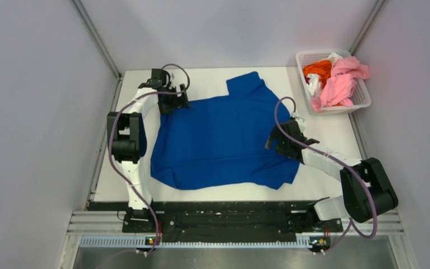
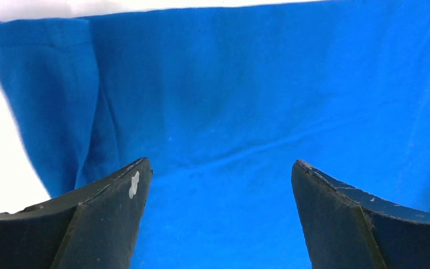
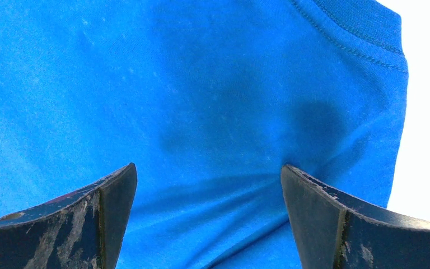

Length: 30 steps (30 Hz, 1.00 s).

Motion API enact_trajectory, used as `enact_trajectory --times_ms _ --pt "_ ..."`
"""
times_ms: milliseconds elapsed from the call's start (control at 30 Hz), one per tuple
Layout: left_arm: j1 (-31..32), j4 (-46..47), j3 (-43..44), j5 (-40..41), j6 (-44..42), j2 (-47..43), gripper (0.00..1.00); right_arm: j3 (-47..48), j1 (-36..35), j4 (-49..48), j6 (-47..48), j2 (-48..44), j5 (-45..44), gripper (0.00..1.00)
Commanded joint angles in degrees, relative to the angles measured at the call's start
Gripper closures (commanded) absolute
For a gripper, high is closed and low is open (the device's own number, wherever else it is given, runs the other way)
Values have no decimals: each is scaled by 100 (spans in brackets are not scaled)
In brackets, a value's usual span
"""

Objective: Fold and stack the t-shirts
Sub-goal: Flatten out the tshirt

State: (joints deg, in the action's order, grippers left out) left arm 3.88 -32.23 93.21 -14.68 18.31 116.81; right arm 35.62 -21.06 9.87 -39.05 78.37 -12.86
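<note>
1. Enclosure: pale grey panels [image 1: 33, 112] close off the left, right and far sides. Metal corner profiles [image 1: 98, 39] run down to the far corners of the worktop [image 1: 330, 129].
2. Surface: the worktop is white and flat. A black mounting plate [image 1: 229, 218] and a ribbed metal rail [image 1: 229, 241] lie along its near edge, where both arm bases are bolted.
3. Task item: the blue t-shirt [image 1: 224, 140] lies spread out on the middle of the worktop. The upper face is plain, with no print showing. One sleeve [image 1: 246, 84] points toward the far edge.
4. Left claw [image 2: 218, 168]: located at the far-left corner of the blue t-shirt. The fingers are spread wide with cloth visible between them, and nothing is gripped. The left wrist view shows a hemmed edge of the shirt and bare white worktop at the left.
5. Right claw [image 3: 208, 171]: located over the right part of the blue t-shirt. The fingers are spread wide and nothing is gripped. The right wrist view shows a stitched edge band at the upper right and soft creases between the fingers.
6. Contact between either claw's fingertips and the cloth cannot be determined.
7. Storage: a white lattice basket [image 1: 312, 54] stands at the far-right corner, apart from the blue t-shirt. It holds bunched garments: a pink t-shirt [image 1: 341, 78], an orange t-shirt [image 1: 318, 70] and a white t-shirt [image 1: 313, 84].
</note>
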Motion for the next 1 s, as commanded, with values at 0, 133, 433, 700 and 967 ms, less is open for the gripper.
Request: enact_trajectory --times_ms 0,133,433,700,967 --pt "101 -594 614 12 -579 581 1 -134 112 234 20 -30 -127 1" --pt "84 -914 740 873 -605 829 1 -138 124 267 18 -15 -176 1" --pt "-433 -941 649 2152 -617 916 1 -148 218 350 -66 47 -249 1" --pt "-1268 -995 771 2613 -554 988 1 -134 238 349 -78 77 -238 1" --pt "-1148 -1206 721 1942 55 97 1 -14 237 260 113 -125 54 1"
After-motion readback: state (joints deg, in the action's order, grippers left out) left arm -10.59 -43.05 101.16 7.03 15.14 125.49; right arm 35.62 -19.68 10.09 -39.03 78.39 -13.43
